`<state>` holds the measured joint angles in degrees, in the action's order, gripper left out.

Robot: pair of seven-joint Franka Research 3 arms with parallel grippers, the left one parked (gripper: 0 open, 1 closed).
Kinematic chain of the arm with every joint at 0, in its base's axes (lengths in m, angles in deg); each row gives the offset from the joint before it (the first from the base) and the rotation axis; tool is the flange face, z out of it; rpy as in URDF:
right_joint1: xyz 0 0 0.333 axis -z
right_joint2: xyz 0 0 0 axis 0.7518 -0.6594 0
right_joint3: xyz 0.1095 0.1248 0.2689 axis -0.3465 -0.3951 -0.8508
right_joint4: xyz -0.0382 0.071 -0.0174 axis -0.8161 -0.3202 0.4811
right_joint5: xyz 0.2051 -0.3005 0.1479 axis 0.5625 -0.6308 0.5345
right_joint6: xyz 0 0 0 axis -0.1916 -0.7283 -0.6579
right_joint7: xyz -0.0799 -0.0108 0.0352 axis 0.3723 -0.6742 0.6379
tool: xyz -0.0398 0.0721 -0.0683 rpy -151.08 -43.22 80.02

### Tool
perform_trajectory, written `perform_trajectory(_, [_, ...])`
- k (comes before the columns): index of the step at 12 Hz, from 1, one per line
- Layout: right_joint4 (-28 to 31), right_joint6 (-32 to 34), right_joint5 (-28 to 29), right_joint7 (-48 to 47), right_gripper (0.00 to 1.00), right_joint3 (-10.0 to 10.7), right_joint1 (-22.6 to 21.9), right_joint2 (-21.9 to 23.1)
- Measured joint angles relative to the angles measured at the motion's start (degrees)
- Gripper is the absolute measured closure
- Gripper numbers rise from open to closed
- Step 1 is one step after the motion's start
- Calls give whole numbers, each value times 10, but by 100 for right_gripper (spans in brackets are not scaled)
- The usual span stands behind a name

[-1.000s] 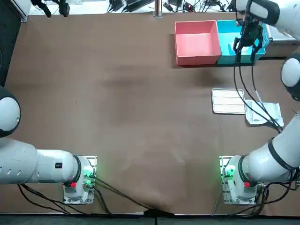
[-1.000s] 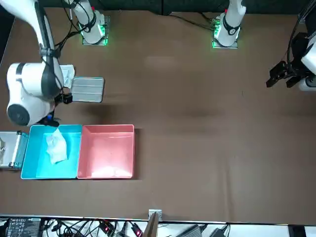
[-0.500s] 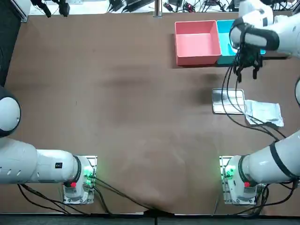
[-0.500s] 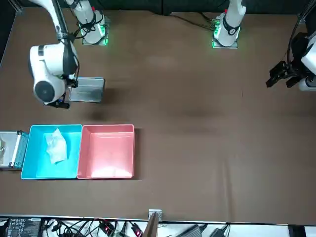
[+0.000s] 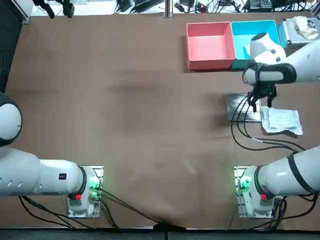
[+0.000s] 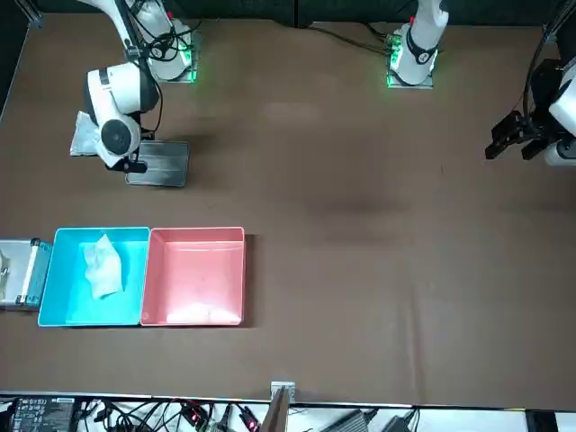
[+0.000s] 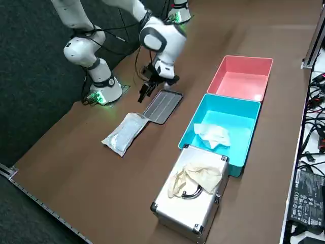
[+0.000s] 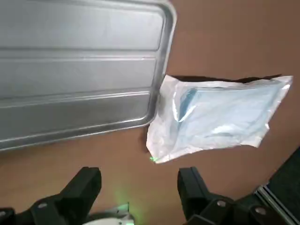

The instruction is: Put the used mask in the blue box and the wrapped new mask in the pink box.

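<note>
The used mask [image 6: 102, 264], white and crumpled, lies inside the blue box [image 6: 67, 301], also seen from the side as the used mask [image 7: 212, 134]. The wrapped new mask [image 5: 281, 120] lies flat on the table next to a metal tray [image 5: 239, 108]. My right gripper [image 5: 260, 101] hovers open over the tray's edge, close to the wrapped mask [image 8: 220, 117]. Its fingers [image 8: 88, 183] hold nothing. The pink box [image 5: 210, 45] stands beside the blue box [image 5: 240, 35] with nothing in it.
A metal case [image 7: 190, 190] with a pale crumpled cloth on top stands against the blue box, away from the pink one. Black cables trail from my right arm across the table beside the tray [image 7: 162, 105].
My right arm has moved from above the blue box back toward its base, and now hangs over the tray and wrapped mask. The used mask stays in the blue box.
</note>
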<state>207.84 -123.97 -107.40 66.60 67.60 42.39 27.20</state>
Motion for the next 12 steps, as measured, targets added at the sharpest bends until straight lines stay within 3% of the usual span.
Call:
perform_trajectory(3, [53, -65, -32, -7, 1, 2, 28, 0])
perform_trajectory(5, [73, -96, -50, -6, 1, 4, 70, 0])
perform_trajectory(9, [75, -126, -52, -6, 4, 4, 93, -3])
perform_trajectory(10, [75, -131, -52, -6, 10, 4, 96, -3])
perform_trajectory(12, [74, -141, -52, -6, 11, 4, 104, -3])
